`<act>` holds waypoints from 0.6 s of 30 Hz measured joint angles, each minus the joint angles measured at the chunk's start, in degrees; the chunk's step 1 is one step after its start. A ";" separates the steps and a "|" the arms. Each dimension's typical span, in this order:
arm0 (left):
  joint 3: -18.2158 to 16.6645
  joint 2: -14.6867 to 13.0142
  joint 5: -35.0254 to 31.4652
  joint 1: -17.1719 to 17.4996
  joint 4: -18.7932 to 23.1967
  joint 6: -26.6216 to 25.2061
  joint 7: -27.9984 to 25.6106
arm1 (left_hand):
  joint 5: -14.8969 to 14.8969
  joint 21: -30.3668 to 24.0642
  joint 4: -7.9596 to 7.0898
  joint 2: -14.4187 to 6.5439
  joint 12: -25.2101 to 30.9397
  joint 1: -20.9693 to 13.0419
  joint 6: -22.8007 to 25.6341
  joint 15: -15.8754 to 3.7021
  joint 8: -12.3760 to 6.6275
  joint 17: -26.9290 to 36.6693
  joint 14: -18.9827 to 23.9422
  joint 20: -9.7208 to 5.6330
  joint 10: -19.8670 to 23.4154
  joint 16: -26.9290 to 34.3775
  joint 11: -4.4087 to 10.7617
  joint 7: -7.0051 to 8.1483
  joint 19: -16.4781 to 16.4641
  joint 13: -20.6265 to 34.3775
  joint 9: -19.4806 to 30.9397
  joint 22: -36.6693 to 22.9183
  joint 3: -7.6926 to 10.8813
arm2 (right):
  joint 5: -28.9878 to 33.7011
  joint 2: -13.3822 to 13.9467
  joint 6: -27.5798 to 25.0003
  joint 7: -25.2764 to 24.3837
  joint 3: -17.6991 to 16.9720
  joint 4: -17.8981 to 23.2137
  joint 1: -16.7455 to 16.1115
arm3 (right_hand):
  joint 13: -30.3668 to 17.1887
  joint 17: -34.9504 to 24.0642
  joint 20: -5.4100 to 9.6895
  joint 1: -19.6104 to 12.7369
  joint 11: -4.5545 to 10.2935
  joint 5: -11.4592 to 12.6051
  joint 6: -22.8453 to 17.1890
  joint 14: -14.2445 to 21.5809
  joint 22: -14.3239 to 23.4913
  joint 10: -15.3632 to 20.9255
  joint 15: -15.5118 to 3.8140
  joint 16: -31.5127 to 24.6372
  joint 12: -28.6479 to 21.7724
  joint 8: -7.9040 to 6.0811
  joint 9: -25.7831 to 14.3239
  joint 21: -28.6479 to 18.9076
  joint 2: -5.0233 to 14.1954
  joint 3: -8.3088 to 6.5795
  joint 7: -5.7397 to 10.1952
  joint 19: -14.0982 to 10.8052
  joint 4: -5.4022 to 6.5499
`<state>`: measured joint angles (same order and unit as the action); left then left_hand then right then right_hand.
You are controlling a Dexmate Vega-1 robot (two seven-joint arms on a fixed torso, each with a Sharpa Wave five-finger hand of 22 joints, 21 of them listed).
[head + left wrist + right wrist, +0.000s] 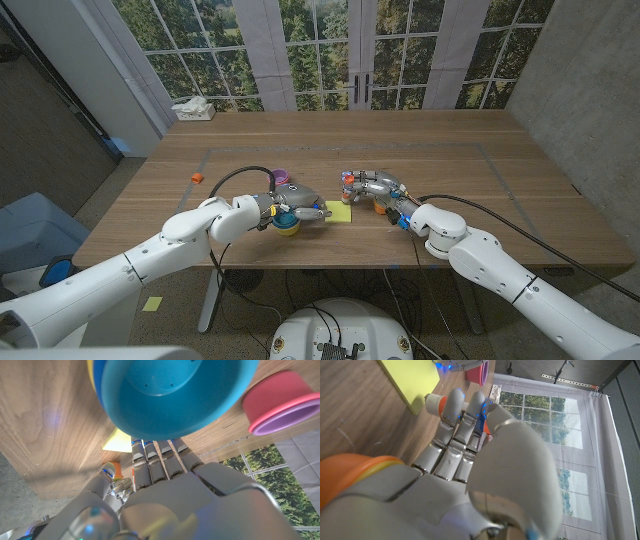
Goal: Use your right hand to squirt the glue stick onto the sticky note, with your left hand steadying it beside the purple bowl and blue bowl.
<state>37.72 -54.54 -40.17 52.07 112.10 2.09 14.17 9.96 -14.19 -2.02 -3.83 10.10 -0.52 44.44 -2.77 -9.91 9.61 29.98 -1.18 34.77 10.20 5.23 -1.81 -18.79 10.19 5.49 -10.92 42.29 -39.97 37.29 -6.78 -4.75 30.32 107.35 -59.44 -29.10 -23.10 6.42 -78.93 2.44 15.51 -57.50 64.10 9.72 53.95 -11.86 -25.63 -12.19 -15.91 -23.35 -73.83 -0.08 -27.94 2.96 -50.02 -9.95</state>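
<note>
Yellow sticky note (pixel 338 211) on the surface, centre; blue bowl (pixel 287 222) at its 9 o'clock, purple bowl (pixel 283 178) at 10. My left robot hand (pixel 292 208) reaches over the blue bowl, fingers straight, pinching nothing. My right robot hand (pixel 375 189) at 3 o'clock pinches the glue stick (pixel 433 403) beside the note; I judge the next move: tip onto paper, squeeze.

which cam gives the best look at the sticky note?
Head view: the sticky note lies whole on the table between the left hand and right hand. Right wrist view shows a large part of it, cropped by the frame edge. Left wrist view shows only a corner under the blue bowl.
</note>
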 measured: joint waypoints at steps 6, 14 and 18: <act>0.11 0.14 -0.02 -0.32 -0.25 -0.15 0.10 | 0.00 0.00 -0.24 0.14 0.05 0.14 0.01 -0.06 -0.09 0.00 -0.56 0.14 0.00 0.00 0.01 0.02 0.27 -0.07 0.00 0.00 -0.24 | -0.26 0.00 -0.72 0.39 0.23 -0.01 0.23 | -0.23 -0.03 0.23 0.00 0.00 0.00 0.00 0.23 0.04 0.00 -0.22 -0.01 0.00 0.08 -0.16 0.00 0.00 -0.26 0.00 -0.23 -0.08; 0.25 0.20 -0.11 -0.69 -0.67 -0.47 0.31 | 0.00 0.22 -0.24 0.14 0.06 0.14 -0.55 0.11 -0.09 0.00 -0.73 0.14 -0.30 0.00 0.31 0.09 0.26 -0.07 0.00 -0.01 -0.24 | -0.52 -0.59 -1.88 1.21 1.35 -0.73 1.30 | -0.26 -0.03 0.02 0.00 0.00 0.43 0.00 0.34 0.04 0.00 -0.29 -0.04 0.00 0.00 -0.19 0.00 0.00 -0.33 0.00 -0.43 -0.14; 0.30 0.22 -0.10 -0.95 -0.96 -0.48 0.41 | 0.00 0.22 -0.24 0.14 0.05 0.13 -0.66 0.11 -0.09 0.00 -0.72 0.14 -0.30 0.00 0.31 0.23 0.26 -0.07 0.00 -0.01 -0.24 | -0.64 -0.57 -2.74 1.50 1.85 -0.51 1.75 | -0.26 -0.03 0.34 0.00 0.01 0.43 0.00 0.89 0.03 0.01 -0.45 -0.04 -0.14 0.00 -0.35 0.00 0.00 -0.33 0.00 -0.75 -0.15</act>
<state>38.03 -54.33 -40.28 51.12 111.14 1.61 14.58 9.96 -13.96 -2.27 -3.69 10.15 -0.39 43.78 -2.66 -10.01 9.61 29.26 -1.03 34.47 10.20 5.53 -1.58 -18.53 10.13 5.49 -10.92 42.05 -40.61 36.72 -9.52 -3.25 32.17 106.83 -57.69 -29.36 -23.14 6.76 -78.93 2.45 15.94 -57.50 64.99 9.75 53.96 -12.31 -25.67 -12.32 -15.91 -23.70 -73.83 -0.09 -28.27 2.95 -50.77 -10.10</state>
